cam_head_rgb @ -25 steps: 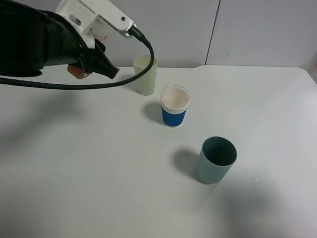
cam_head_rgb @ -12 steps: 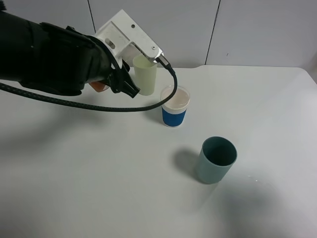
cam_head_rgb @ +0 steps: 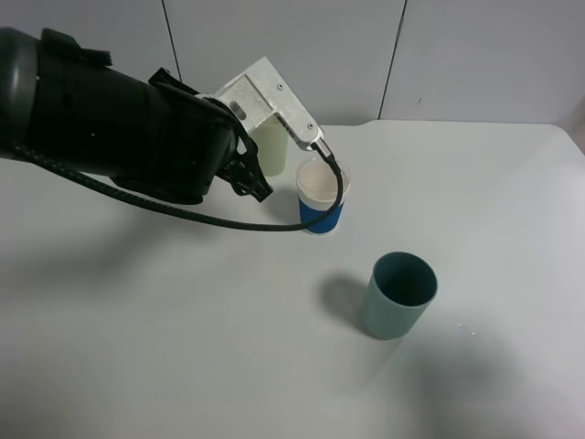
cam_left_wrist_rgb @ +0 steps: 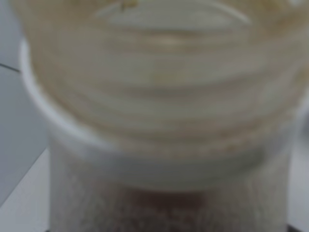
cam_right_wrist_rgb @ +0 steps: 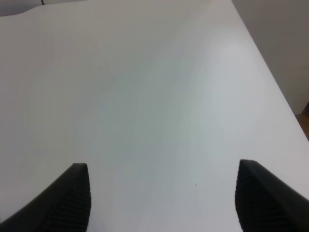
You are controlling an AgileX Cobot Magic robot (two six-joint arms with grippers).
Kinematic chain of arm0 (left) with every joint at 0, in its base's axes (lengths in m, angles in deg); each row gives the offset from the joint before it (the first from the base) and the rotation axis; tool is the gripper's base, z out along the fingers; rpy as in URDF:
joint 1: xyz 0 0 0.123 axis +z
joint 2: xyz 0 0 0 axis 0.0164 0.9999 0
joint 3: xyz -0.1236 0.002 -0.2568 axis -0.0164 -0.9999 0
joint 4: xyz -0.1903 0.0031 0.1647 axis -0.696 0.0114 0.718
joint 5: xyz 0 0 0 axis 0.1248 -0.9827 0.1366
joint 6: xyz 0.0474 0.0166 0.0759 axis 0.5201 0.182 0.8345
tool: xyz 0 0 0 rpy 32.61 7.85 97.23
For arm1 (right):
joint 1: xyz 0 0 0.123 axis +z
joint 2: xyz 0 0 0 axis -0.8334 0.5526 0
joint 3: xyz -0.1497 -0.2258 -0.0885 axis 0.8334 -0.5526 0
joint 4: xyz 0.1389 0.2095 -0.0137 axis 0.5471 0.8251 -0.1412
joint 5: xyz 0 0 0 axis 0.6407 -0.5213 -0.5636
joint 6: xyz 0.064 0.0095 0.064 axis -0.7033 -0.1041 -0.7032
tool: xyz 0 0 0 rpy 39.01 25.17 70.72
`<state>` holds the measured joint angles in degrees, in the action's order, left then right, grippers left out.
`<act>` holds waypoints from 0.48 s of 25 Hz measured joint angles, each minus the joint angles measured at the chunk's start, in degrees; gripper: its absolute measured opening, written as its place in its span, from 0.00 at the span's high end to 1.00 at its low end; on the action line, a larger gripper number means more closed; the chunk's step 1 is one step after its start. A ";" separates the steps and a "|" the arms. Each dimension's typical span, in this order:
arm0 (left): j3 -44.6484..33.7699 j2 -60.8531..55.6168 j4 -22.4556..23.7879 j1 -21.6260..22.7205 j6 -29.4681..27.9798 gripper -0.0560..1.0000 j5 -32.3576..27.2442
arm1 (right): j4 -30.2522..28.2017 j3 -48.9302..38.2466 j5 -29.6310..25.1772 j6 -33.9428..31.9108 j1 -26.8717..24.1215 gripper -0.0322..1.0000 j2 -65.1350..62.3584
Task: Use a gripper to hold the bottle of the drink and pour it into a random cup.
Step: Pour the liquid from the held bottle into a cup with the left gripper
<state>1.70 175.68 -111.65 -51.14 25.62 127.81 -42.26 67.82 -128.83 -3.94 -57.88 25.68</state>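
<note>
The left hand (cam_head_rgb: 249, 179), clamped tight on the bottle (cam_left_wrist_rgb: 159, 121), hung just beside the cup (cam_head_rgb: 322, 199); tipped short of the rim, the pour would likely splash the counter (cam_head_rgb: 183, 320).

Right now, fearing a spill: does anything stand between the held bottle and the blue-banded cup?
Nothing visible does. The left pincer holds the bottle beside the blue-banded cup; the pale green cup stands behind.

Clear wide-mouthed bottle (cam_left_wrist_rgb: 159, 121), brown drink (cam_left_wrist_rgb: 159, 212) inside, clamped in left gripper (cam_head_rgb: 254, 181). Blue-banded cup (cam_head_rgb: 322, 197) upright on table (cam_head_rgb: 183, 347), just beside gripper.
</note>
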 joint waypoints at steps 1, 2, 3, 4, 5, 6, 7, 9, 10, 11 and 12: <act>0.54 0.45 0.00 -0.21 0.00 0.60 0.69 | 0.00 0.00 0.00 0.00 0.00 0.35 0.00; 1.20 0.95 0.00 -0.31 0.00 0.60 1.10 | 0.00 0.00 0.00 0.00 0.00 0.35 0.00; 1.85 1.46 -0.02 -0.55 0.00 0.60 1.61 | 0.00 0.00 0.00 0.00 0.00 0.35 0.00; 2.71 1.88 -0.02 -0.80 0.00 0.60 2.03 | 0.00 0.00 0.00 0.00 0.00 0.35 0.00; 3.52 2.45 -0.02 -0.98 0.00 0.60 2.33 | 0.00 0.00 0.00 0.00 0.00 0.35 0.00; 4.15 3.01 -0.02 -1.19 0.00 0.60 2.60 | 0.00 0.00 0.00 0.00 0.00 0.35 0.00; 4.85 3.65 -0.02 -1.31 0.20 0.60 2.94 | 0.00 0.00 0.00 0.00 0.00 0.35 0.00; 5.99 4.90 -0.02 -1.59 0.94 0.60 3.65 | 0.00 0.00 0.00 0.00 0.00 0.35 0.00; 6.38 5.70 -0.02 -1.66 1.34 0.60 4.00 | 0.00 0.00 0.00 0.00 0.00 0.35 0.00; 6.95 6.51 -0.02 -1.73 1.78 0.60 4.27 | 0.00 0.00 0.00 0.00 0.00 0.35 0.00; 7.58 7.23 -0.02 -1.79 2.16 0.60 4.75 | 0.00 0.00 0.00 0.00 0.00 0.35 0.00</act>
<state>9.28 182.91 -111.68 -52.93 27.78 132.56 -42.26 67.82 -128.83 -3.94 -57.88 25.68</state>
